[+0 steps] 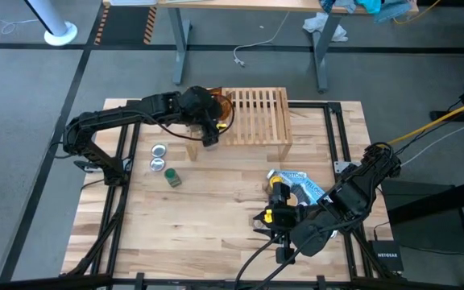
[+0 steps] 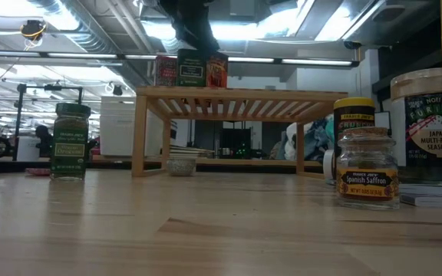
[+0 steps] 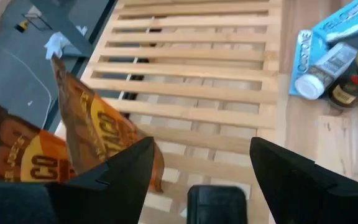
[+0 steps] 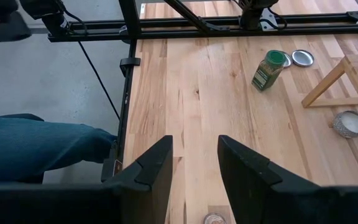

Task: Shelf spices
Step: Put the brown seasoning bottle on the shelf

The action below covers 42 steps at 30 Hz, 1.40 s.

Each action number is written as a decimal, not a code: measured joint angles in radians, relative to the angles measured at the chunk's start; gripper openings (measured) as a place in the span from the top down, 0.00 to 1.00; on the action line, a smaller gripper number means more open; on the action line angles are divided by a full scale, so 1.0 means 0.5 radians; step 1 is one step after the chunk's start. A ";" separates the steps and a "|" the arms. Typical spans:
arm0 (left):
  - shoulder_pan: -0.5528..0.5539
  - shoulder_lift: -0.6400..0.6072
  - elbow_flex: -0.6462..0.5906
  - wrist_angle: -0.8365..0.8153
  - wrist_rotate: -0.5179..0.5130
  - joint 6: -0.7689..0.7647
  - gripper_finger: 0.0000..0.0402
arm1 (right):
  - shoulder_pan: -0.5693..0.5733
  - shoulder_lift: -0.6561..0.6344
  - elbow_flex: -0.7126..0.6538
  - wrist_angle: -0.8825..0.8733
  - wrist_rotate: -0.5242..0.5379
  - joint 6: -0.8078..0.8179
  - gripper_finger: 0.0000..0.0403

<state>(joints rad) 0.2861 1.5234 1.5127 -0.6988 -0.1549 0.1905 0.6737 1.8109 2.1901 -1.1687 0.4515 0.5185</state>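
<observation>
Partly shelved: orange crinkly packets (image 3: 98, 134) and small tins (image 2: 191, 69) sit at the left end of the low slatted light-wood shelf (image 1: 256, 113), left claw (image 3: 201, 168) spread empty above; green-capped jar (image 1: 172, 178) near left, saffron jar (image 2: 367, 178) and others near right remain on the table (image 1: 208, 234) by the idle, parted right claw (image 4: 194, 165).

Wood table (image 1: 216, 217), shelf (image 1: 256, 113), jars (image 1: 172, 178)

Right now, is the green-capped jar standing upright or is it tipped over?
Upright. In the low view the green-capped jar stands on its base on the table, cap on top, label vertical. The right wrist view agrees.
</observation>
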 joint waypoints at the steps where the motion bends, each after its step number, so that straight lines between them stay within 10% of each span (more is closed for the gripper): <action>1: -0.008 0.000 0.000 0.013 0.010 -0.002 0.36 | 0.000 0.000 0.000 0.000 0.001 0.000 0.67; 20: -0.484 0.060 -0.001 0.082 -0.029 -0.051 0.36 | 0.000 0.000 0.000 0.001 0.000 0.000 0.67; 42: -1.158 0.763 -0.002 0.331 0.021 -0.421 0.36 | 0.000 0.000 0.000 0.000 0.000 0.000 0.67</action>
<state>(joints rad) -0.2930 1.9048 1.5116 -0.5334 -0.1444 -0.0200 0.6737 1.8109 2.1901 -1.1687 0.4515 0.5185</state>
